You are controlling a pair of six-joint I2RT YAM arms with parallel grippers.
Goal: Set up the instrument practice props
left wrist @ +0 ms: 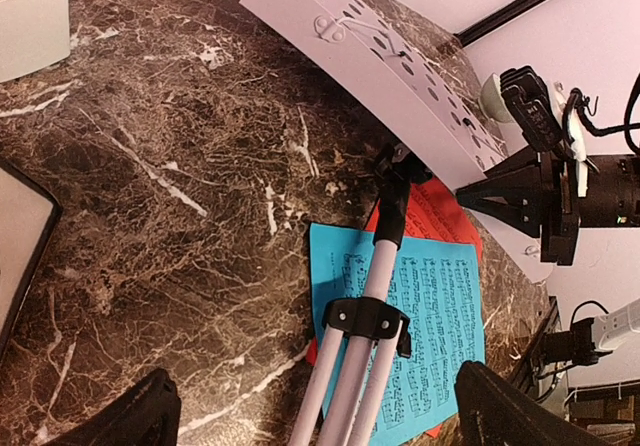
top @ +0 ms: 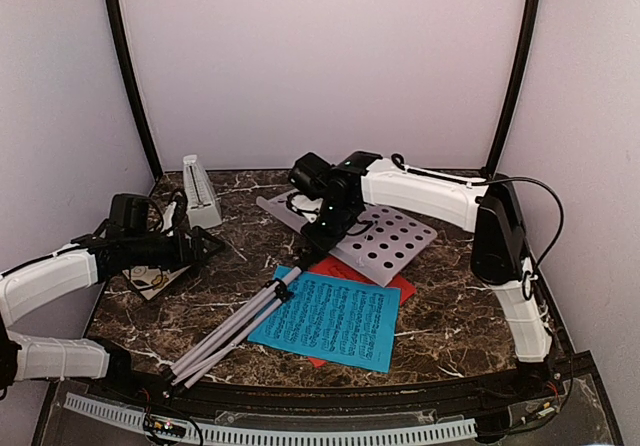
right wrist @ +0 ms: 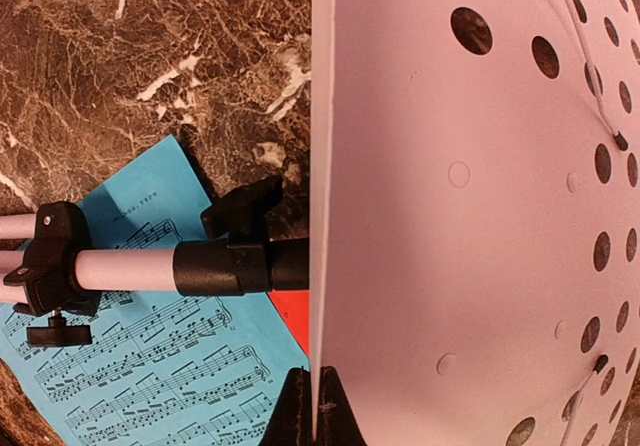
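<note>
The music stand [top: 385, 238] lies across the blue sheet [top: 335, 324], right jaws pinching its tray edge, left jaws wide, left of that sheet. It looks light, stiff and slippery; the pole seems a safer hold.

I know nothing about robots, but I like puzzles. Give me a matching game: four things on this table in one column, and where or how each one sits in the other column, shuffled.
Things:
1. music stand
2. blue sheet
3. red-orange sheet
4. metronome

Places or states:
A. upright near the far left corner of the table
B. mostly covered by another sheet
C. lying down, its perforated plate pinched by the right end effector
D. flat, with folded legs lying across it

Pairs: 1-C, 2-D, 3-B, 4-A.
</note>
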